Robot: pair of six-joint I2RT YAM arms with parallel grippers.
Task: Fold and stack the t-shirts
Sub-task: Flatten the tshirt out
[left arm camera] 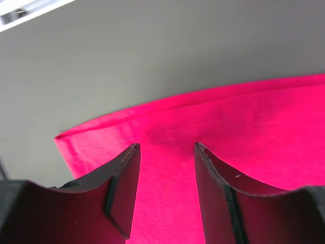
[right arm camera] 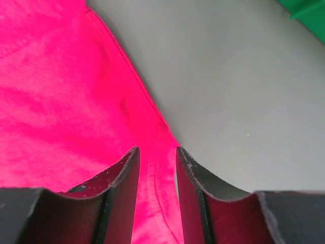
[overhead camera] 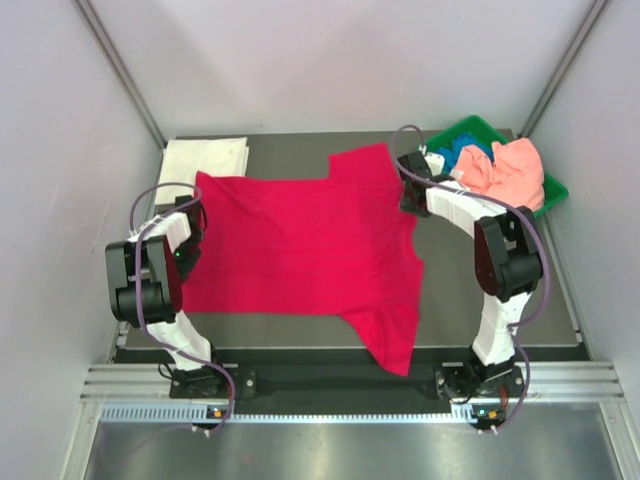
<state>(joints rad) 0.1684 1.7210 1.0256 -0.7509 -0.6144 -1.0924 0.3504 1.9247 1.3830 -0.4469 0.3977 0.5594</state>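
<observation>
Left gripper [left arm camera: 166,147], spread, straddles the hem of the crimson shirt [overhead camera: 300,250] beneath it; right gripper [right arm camera: 156,150], also spread, straddles the opposite edge. Probably both are aligning to pinch for a fold.

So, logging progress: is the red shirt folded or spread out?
Spread out. The red shirt lies flat on the table, both sleeves showing, no layer doubled over.

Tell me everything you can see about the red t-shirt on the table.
The crimson-red t-shirt is soft plain cloth, spread flat and unfolded on the dark table, neck toward the right, one sleeve lapping over the near edge. The left gripper stands open over its hem, the right gripper open over an edge by the far sleeve; contact unclear.
</observation>
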